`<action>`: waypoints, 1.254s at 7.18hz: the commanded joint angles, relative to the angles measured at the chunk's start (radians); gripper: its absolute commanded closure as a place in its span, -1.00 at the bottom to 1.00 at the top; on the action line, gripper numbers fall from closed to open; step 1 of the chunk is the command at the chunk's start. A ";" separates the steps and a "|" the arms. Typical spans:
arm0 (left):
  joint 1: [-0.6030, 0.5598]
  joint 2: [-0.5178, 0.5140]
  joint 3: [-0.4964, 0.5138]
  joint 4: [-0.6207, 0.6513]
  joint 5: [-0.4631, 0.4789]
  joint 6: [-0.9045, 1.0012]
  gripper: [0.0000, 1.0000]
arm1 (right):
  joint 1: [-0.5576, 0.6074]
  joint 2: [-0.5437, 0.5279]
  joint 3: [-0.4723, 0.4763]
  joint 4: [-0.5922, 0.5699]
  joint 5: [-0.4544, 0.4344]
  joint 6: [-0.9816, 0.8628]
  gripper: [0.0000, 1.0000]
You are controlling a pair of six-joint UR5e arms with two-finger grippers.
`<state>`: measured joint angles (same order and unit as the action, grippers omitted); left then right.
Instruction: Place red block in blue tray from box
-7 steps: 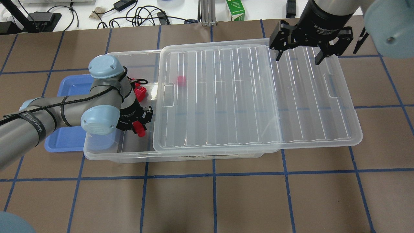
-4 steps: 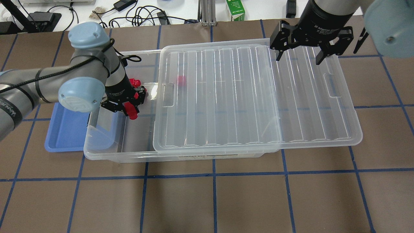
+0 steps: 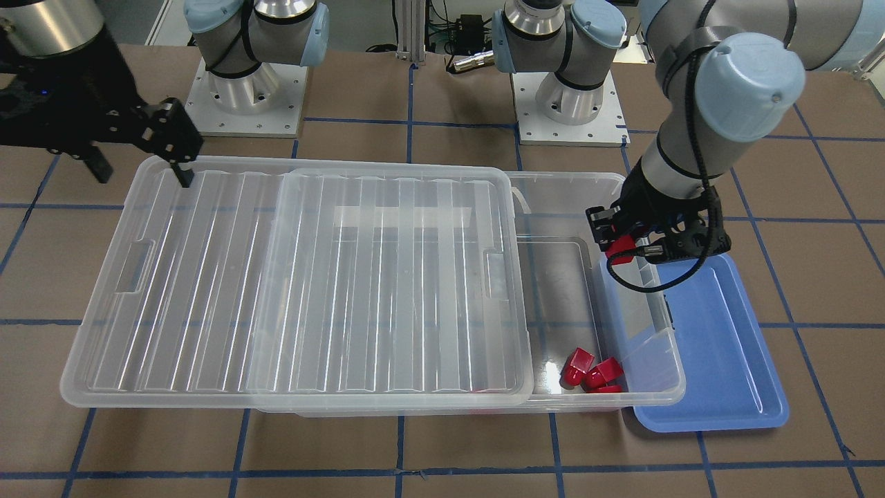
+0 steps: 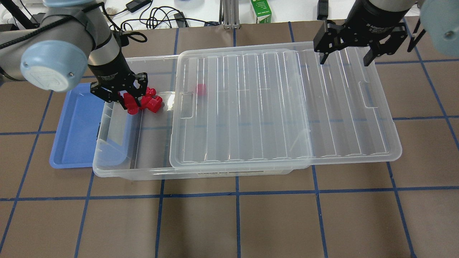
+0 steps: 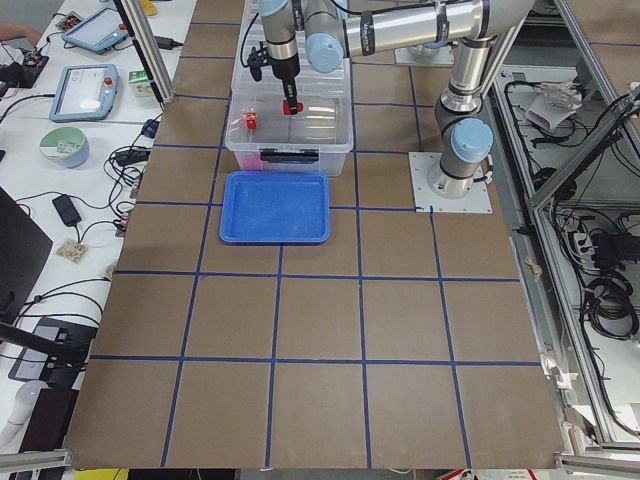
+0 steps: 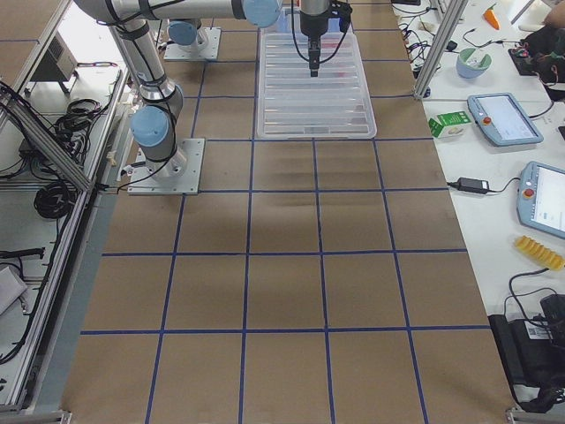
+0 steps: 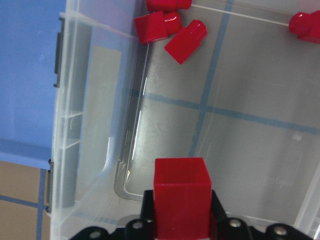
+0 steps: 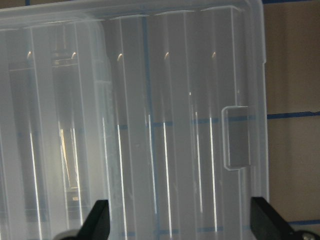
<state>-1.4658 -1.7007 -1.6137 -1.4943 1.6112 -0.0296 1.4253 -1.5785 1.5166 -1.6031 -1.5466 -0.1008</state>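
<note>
My left gripper point(image 4: 129, 102) is shut on a red block point(image 4: 132, 107) and holds it above the open left end of the clear box point(image 4: 143, 171), close to the wall that borders the blue tray point(image 4: 77, 132). The left wrist view shows the held block point(image 7: 180, 195) over the box floor, with the tray point(image 7: 25, 75) beyond the wall. A few more red blocks point(image 4: 152, 104) lie in the box, and one point(image 4: 201, 89) shows under the lid point(image 4: 251, 107). My right gripper point(image 4: 346, 57) is open and empty over the lid's far right corner.
The ribbed lid is slid to the right and overhangs the box's right end. Loose red blocks point(image 3: 591, 370) sit in the box's far corner. Cables and a green carton point(image 4: 260, 10) lie beyond the table's far edge.
My left gripper has risen and moved towards the far left of the box with the red block in it. My right gripper has shifted slightly to the right.
</note>
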 commanded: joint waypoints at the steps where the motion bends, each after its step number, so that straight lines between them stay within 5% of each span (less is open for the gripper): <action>1: 0.100 0.022 -0.003 -0.018 0.001 0.185 1.00 | -0.220 0.002 0.010 0.008 0.005 -0.259 -1.00; 4: 0.310 -0.019 -0.046 0.002 -0.005 0.500 1.00 | -0.298 0.012 0.224 -0.189 -0.032 -0.307 -1.00; 5: 0.353 -0.051 -0.098 0.103 -0.007 0.564 1.00 | -0.298 0.035 0.284 -0.268 -0.035 -0.310 -1.00; 7: 0.363 -0.114 -0.216 0.346 -0.002 0.588 1.00 | -0.298 0.104 0.321 -0.342 -0.058 -0.304 -1.00; 9: 0.364 -0.148 -0.221 0.362 0.001 0.582 1.00 | -0.296 0.117 0.314 -0.327 -0.055 -0.298 -1.00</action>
<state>-1.1033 -1.8244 -1.8223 -1.1582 1.6110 0.5538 1.1278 -1.4683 1.8321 -1.9345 -1.6015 -0.4042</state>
